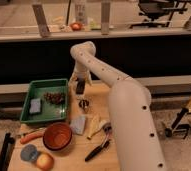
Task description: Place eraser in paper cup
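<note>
Just under the claw [80, 88], which hangs over the far edge of the table beside the green tray [31, 90], sits a small shiny metal thing [83, 103]. A dark block shows at the claw's tip and I take it for part of the claw [80, 90]. Whether the claw is clamped on anything or only hovering there, I cannot tell.

The cup [95, 125] seems to be the blue-grey round shape at the near left, beside the orange fruit. A grey-white piece [79, 123] lies on the bowl's other side. Whether the cup stands upright or lies tipped, I cannot tell.

The step in hand looks like reaching for the eraser. To carry it to the cup afterwards, the claw should travel high enough to clear the green tray and stop squarely above the cup's mouth. It should come down close before letting go, since the mouth is small and the orange bowl [57, 136] is near. If the cup lies on its side, a drop from above would miss it.
</note>
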You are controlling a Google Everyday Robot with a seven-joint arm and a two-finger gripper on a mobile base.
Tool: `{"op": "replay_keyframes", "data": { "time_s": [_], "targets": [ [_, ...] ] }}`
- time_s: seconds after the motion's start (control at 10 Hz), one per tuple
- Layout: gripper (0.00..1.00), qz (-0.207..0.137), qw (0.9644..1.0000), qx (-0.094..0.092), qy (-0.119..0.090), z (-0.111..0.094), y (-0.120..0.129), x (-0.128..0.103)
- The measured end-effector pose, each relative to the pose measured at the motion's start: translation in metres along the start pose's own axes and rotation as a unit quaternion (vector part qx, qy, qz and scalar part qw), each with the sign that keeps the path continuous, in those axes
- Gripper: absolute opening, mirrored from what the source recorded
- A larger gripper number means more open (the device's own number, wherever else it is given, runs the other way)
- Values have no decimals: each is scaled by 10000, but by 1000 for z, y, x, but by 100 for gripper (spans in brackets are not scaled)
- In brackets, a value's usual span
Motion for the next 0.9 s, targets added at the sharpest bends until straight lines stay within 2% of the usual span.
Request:
{"op": "replay_keyframes", "data": {
  "time_s": [0.9],
  "targets": [
    [80,61,10000,52,60,-5,7,4]
  ]
}}
